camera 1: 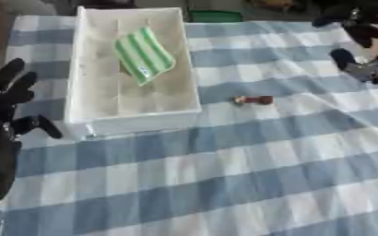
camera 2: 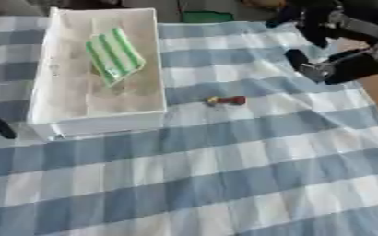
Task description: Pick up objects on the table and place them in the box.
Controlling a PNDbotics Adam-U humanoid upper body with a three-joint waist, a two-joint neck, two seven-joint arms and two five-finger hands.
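One item boxed, one left out, judging by what lies where. Left hand [camera 1: 14,99] at the left edge, fingers spread and relaxed, holding nothing, just beside the box's near corner. White box [camera 1: 191,87] next, standing on the blue-and-white checked cloth [camera 1: 249,175], with a green-striped cloth [camera 1: 144,55] already lying inside, toward the far end. Small reddish object [camera 2: 227,100] to the right of the box, bare on the checks, apart from it, yet to be picked up. Right hand [camera 2: 331,62] at the upper right, raised, well apart from that object; fingers too indistinct, cannot tell whether open or curled.
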